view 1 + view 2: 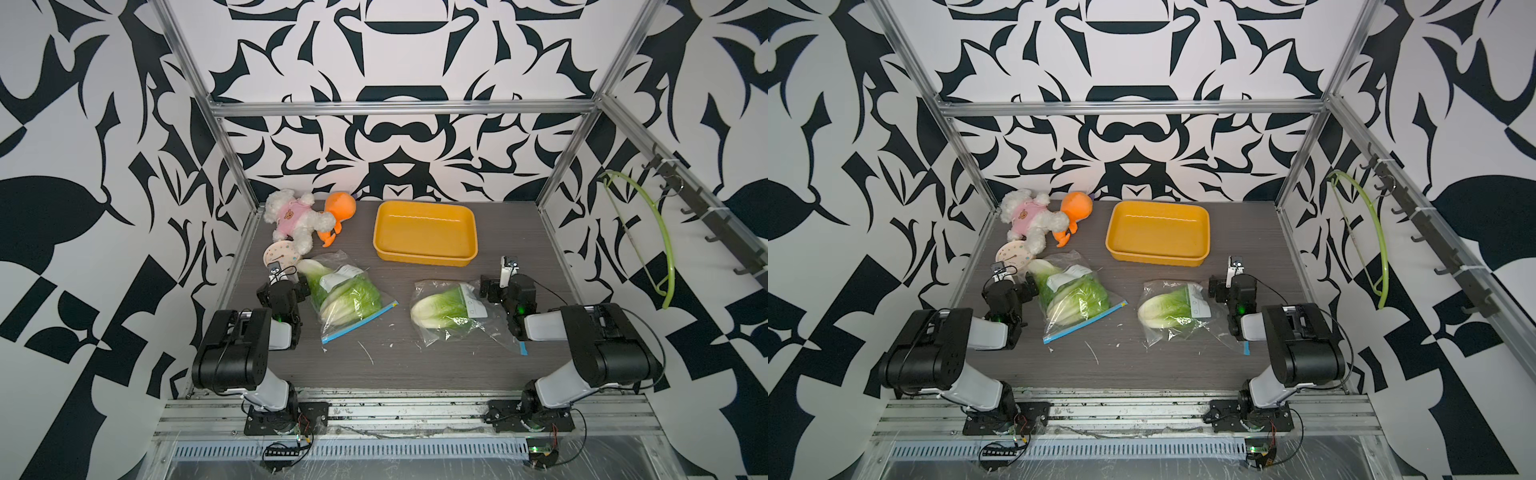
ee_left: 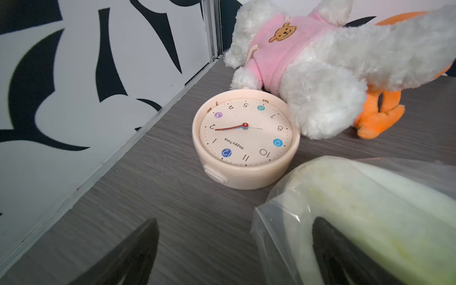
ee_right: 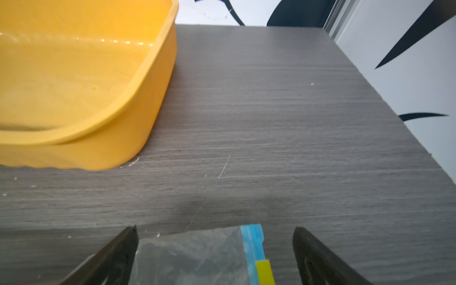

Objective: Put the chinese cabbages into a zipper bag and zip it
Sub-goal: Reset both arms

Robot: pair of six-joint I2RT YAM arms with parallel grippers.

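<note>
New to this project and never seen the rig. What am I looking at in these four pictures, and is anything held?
These are two robot arms at one table, each ending in a two-finger gripper. The two wide pictures come from a camera pair overhead. The two close ones come from cameras on the arms' wrists.

On the table lie two clear zipper bags. The left bag holds at least two cabbages. The right bag holds one cabbage. Behind them are a yellow tray, a white plush, an orange plush and a clock.

Nothing is held. The left gripper is open, with one finger close against the left bag. The right gripper is open, with a corner of the right bag lying between its fingers.
</note>
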